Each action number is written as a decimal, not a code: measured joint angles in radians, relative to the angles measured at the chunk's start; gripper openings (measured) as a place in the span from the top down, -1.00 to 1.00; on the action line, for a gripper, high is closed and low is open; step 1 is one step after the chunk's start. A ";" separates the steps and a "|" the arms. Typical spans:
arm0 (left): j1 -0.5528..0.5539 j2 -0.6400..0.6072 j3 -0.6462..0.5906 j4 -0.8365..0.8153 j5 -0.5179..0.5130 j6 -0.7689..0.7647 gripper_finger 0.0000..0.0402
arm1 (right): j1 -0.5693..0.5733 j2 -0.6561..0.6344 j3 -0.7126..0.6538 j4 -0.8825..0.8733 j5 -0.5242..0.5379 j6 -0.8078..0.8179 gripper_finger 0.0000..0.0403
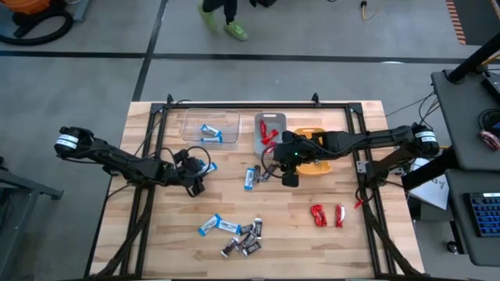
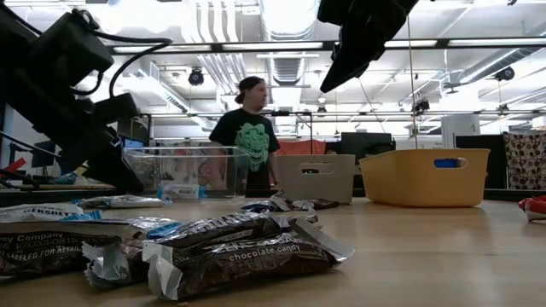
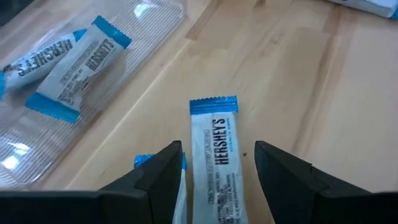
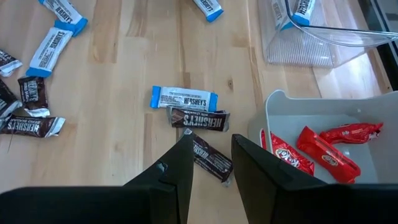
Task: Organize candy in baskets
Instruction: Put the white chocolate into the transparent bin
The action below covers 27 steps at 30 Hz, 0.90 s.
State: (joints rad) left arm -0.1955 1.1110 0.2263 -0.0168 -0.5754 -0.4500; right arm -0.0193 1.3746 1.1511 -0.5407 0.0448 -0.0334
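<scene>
Blue-and-white bar (image 3: 214,163) lies on the wooden table (image 1: 344,242) between my left gripper (image 3: 217,171) fingers, spread and ungripping, beside the clear basket (image 1: 209,125). My right gripper (image 4: 210,163) hangs parted over a brown bar (image 4: 211,160) near the grey basket (image 4: 323,134) with red candy (image 4: 326,149).

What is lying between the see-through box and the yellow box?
The grey box sits between the clear box and the yellow box, with red candies inside it. The high view shows this.
</scene>
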 joint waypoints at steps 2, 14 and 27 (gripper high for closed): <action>0.000 0.000 -0.007 0.001 -0.011 0.000 0.08 | 0.000 0.000 0.000 0.000 0.000 0.000 0.49; 0.000 0.000 -0.072 0.075 -0.011 0.017 0.08 | 0.000 0.000 0.000 0.000 0.000 0.011 0.49; 0.000 0.000 -0.087 0.114 0.016 -0.002 0.08 | 0.000 0.000 0.000 0.000 0.000 0.009 0.49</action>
State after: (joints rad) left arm -0.1955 1.1113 0.1391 0.0967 -0.5591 -0.4518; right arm -0.0193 1.3746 1.1511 -0.5404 0.0448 -0.0242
